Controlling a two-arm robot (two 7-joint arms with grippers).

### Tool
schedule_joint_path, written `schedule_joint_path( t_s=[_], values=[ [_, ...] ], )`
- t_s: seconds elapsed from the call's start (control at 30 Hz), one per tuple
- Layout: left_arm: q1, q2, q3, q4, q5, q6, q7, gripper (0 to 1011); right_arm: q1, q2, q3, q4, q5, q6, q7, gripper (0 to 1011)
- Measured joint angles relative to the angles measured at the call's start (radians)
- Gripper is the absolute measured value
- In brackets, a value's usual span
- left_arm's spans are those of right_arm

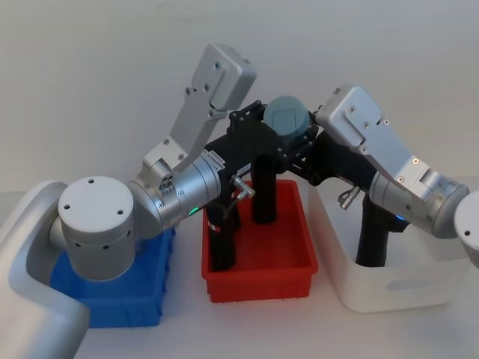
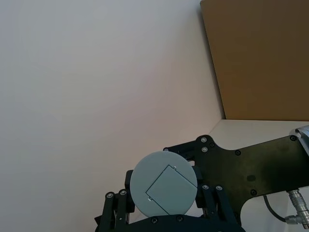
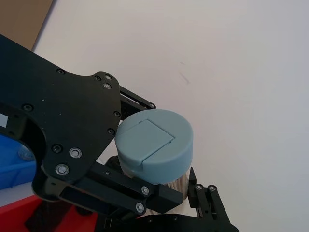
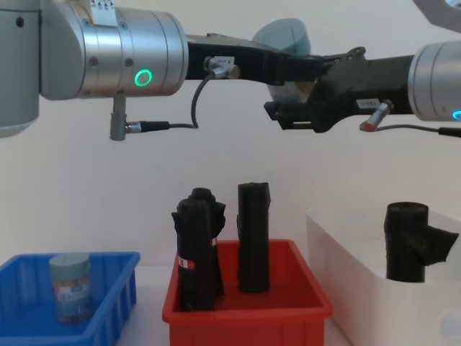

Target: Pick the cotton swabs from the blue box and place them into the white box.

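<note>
**Jar passed high between both grippers**

Up in the air above the red bin (image 1: 258, 265), the left gripper (image 4: 288, 68) and the right gripper (image 4: 302, 97) meet at one jar of cotton swabs (image 1: 288, 118), its grey-blue lid showing. Both sets of fingers sit against the jar; which one truly bears it, I cannot tell. Below, a second jar (image 4: 70, 286) stands upright in the blue box (image 4: 115, 292). Black rolls (image 4: 253, 238) stand in the red bin, another (image 4: 407, 241) in the white box (image 1: 389, 288), off to the right.
</note>
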Motion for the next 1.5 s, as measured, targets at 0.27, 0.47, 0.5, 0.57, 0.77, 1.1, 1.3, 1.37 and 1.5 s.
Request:
schedule_joint_path(
  t_s=[0.27, 0.47, 0.5, 0.57, 0.77, 1.1, 1.3, 1.37, 1.5],
  values=[
    [0.0, 0.0, 0.0, 0.0, 0.0, 0.0, 0.0, 831, 0.0, -0.001, 0.0, 0.0, 0.001, 0.0, 0.0, 628],
    [0.0, 0.0, 0.0, 0.0, 0.0, 0.0, 0.0, 990, 0.0, 0.0, 0.0, 0.0, 0.003, 0.0, -0.001, 628],
    [0.0, 0.0, 0.0, 0.0, 0.0, 0.0, 0.0, 1002, 0.0, 0.0, 0.0, 0.0, 0.005, 0.001, -0.005, 628],
    [0.0, 0.0, 0.0, 0.0, 0.0, 0.0, 0.0, 1004, -0.002, 0.001, 0.002, 0.0, 0.01, 0.002, -0.012, 628],
    [0.0, 0.0, 0.0, 0.0, 0.0, 0.0, 0.0, 1004, -0.015, 0.008, 0.012, 0.0, 0.04, 0.012, -0.061, 628],
    [0.0, 0.0, 0.0, 0.0, 0.0, 0.0, 0.0, 1004, -0.049, 0.022, 0.035, -0.006, 0.099, 0.031, -0.182, 628],
    [0.0, 0.0, 0.0, 0.0, 0.0, 0.0, 0.0, 1004, -0.076, 0.03, 0.053, -0.011, 0.145, 0.047, -0.272, 628],
    [0.0, 0.0, 0.0, 0.0, 0.0, 0.0, 0.0, 1004, -0.083, 0.032, 0.057, -0.012, 0.158, 0.051, -0.294, 628],
    [0.0, 0.0, 0.0, 0.0, 0.0, 0.0, 0.0, 1004, -0.102, 0.034, 0.07, -0.014, 0.201, 0.067, -0.362, 628]
  ],
)
